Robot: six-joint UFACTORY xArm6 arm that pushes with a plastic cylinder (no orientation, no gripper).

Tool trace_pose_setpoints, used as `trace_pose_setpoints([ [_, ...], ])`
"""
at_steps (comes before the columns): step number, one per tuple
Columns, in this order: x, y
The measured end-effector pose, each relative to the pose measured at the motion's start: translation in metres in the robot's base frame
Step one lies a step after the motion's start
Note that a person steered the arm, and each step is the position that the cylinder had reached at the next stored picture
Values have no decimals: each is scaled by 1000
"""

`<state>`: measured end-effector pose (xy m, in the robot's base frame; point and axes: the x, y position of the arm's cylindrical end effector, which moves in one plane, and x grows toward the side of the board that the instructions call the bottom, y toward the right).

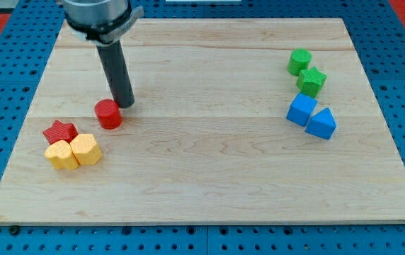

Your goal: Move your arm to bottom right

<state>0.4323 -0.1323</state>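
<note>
**Rod at the upper left, blocks in two groups**

A pale wooden bench (209, 163) lies on a blue pegboard (4, 64) dotted with holes, and a strip of red shows at the view's top corners. The bench's lower-right part, toward 4 o'clock from its centre, is bare wood. The arm carries no claw, so nothing is held; it ends in a dark rod, and my tip (124, 105) rests on the bench at about 10 o'clock from the centre.

A red cylinder (108, 114) sits just beside my tip, at its 8 o'clock, too close to tell contact. Further toward 8 o'clock, a red star (59, 132) touches two yellow blocks (73, 152).

Toward 3 o'clock, well apart from my tip, a blue cube (301, 110) touches a blue wedge-like block (321, 123). Above them a green star (311, 82) adjoins a green block (299, 61).

No writing or labels can be read.
</note>
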Motion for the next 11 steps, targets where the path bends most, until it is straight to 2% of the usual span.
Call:
trace_pose_setpoints([
  [1, 32, -11],
  [4, 36, -6],
  [6, 3, 162],
  [8, 77, 274],
  [9, 116, 287],
  [10, 165, 339],
  [11, 186, 392],
])
